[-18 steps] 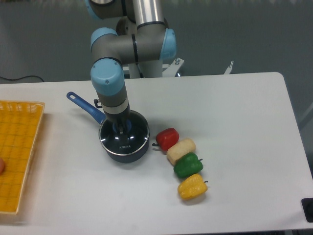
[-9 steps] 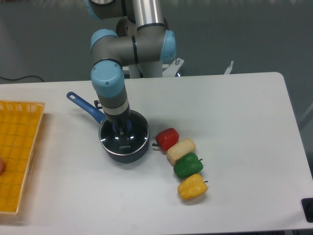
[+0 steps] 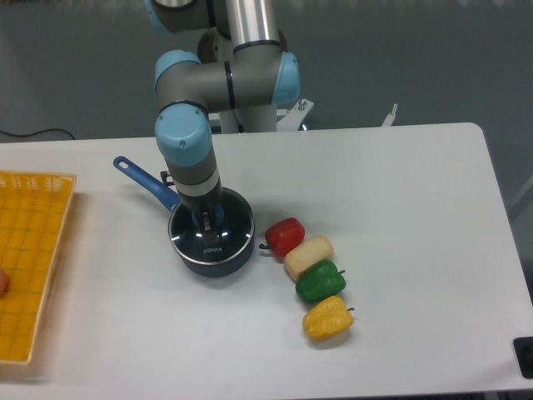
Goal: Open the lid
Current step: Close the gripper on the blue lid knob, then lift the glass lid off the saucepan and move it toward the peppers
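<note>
- Nearest the front edge of the white table (image 3: 416,250), I note a diagonal row of four toy vegetables. They run from front to back: a yellow pepper (image 3: 326,318), a glossy green pepper (image 3: 320,281), a pale beige ridged piece (image 3: 308,257) and a red pepper (image 3: 285,237). Each touches its neighbour, and all look like smooth moulded plastic.
- At the left edge lies an orange mesh tray (image 3: 29,258), its lattice floor visible. A small reddish object shows at the frame border; I cannot identify it.
- Left of centre sits the dark blue long-handled saucepan (image 3: 141,181), its handle pointing to the back left corner. The round clear glass lid with metal rim and white lettering (image 3: 211,237) is seated flat on it, just beside the red pepper but apart from it.
- The two-finger gripper (image 3: 206,218) is lowered vertically onto the lid's blue centre knob, with the fingers either side of it. I cannot tell whether they have clamped or merely bracket the knob.
- Judgement: the grasp step is in hand and the lid is not yet raised. The next move calls for a confirmed firm pinch, then a straight vertical lift. Glass is heavy and the knob smooth, so slippage is the hazard.
- Behind, the grey and light-blue jointed arm (image 3: 187,125) rises from the back edge.
</note>
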`<state>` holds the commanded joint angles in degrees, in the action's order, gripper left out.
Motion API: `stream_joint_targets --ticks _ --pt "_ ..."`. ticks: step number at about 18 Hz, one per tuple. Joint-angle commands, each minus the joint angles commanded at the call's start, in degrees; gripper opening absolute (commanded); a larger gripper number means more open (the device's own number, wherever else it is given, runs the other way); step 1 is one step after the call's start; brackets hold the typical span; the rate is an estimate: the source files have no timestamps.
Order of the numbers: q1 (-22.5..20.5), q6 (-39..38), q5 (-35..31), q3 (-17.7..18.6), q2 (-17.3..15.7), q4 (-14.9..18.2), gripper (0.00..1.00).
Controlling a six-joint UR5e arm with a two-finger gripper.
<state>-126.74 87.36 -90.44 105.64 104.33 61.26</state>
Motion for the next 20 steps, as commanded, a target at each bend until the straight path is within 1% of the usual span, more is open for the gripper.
stream_joint_targets --ticks 4,5,7,10,15,20 --pt "0.00 0.62 0.00 0.00 -0.09 -0.09 0.67" --pt "-0.09 0.62 0.00 0.00 0.00 0.00 0.66" --pt "-0.09 0.62 0.00 0.00 -0.09 0.00 0.61" --pt "-0.09 0.62 0.00 0.00 -0.09 -0.09 0.56" --pt "-0.09 0.62 0.00 0.00 -0.09 0.00 0.53" --pt "-0.35 0.53 0.26 -0.17 -0.26 -0.09 0.52"
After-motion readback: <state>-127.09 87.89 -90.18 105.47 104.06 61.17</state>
